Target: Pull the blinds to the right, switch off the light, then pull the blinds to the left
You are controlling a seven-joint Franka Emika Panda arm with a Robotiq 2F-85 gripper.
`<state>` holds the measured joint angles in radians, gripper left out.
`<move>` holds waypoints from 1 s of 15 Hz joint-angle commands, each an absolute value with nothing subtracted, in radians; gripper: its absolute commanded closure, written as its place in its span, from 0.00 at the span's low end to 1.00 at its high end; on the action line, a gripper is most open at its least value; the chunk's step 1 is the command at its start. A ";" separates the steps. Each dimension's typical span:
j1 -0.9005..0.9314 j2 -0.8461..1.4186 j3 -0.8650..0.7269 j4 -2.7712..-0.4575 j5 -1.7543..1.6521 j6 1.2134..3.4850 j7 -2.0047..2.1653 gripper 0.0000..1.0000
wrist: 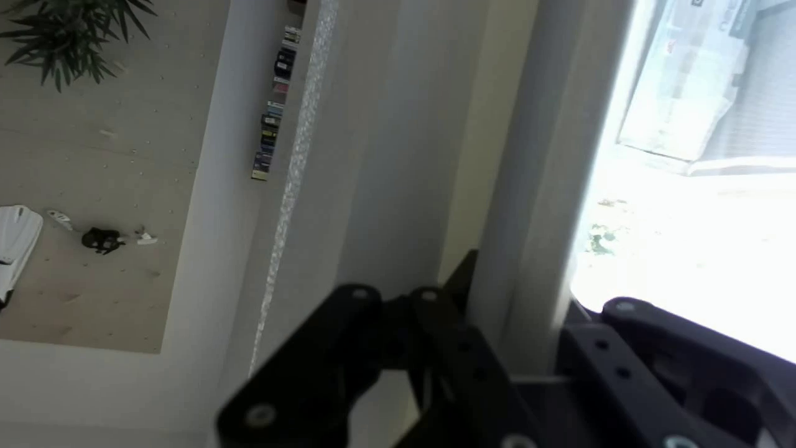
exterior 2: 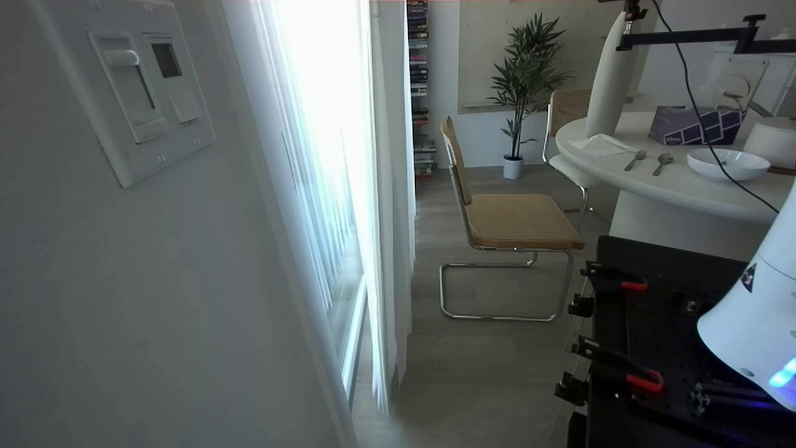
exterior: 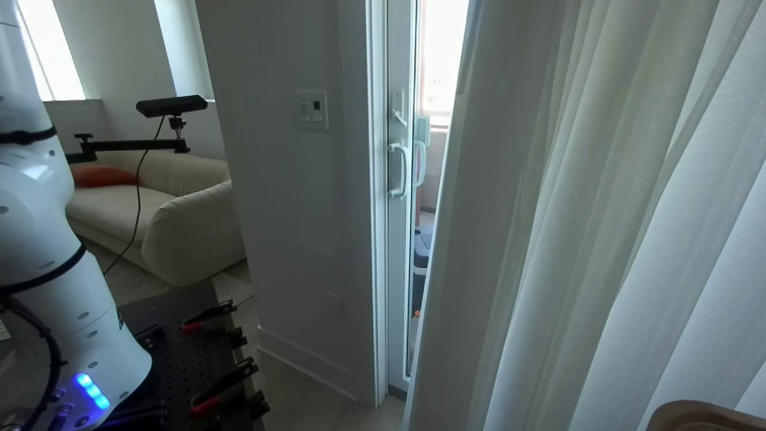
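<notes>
Dim pale wall [exterior: 284,209] ends at white-framed glass door [exterior: 398,251], only a strip showing. Floor-length white sheer pleated curtain [exterior: 574,227] hangs just beside it. In wrist view, black two-fingered pincer [wrist: 528,323] appears clenched on a curtain fold, prob. b/c an edge tows the rest; can't tell if 1st or final pull. White rectangular switch plate [exterior: 312,109] sits on wall nr door, likely for easy reach.

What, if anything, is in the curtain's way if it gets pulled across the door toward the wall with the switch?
Nothing visible blocks the curtain: in an exterior view, only the door lies between its edge and the wall. The door's white handle sticks out and might snag it.
</notes>
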<state>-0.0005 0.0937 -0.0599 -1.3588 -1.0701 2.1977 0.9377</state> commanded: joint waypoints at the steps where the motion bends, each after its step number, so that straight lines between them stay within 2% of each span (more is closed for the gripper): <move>1: 0.006 -0.113 -0.046 -1.606 -1.059 2.257 0.887 0.98; 9: 0.044 -0.465 0.087 -1.993 -1.054 2.247 0.874 0.98; 15: 0.116 -0.606 0.187 -2.123 -0.966 2.232 0.826 0.98</move>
<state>0.0770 -0.5429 0.1593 -2.0202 -1.0346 2.2437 0.8754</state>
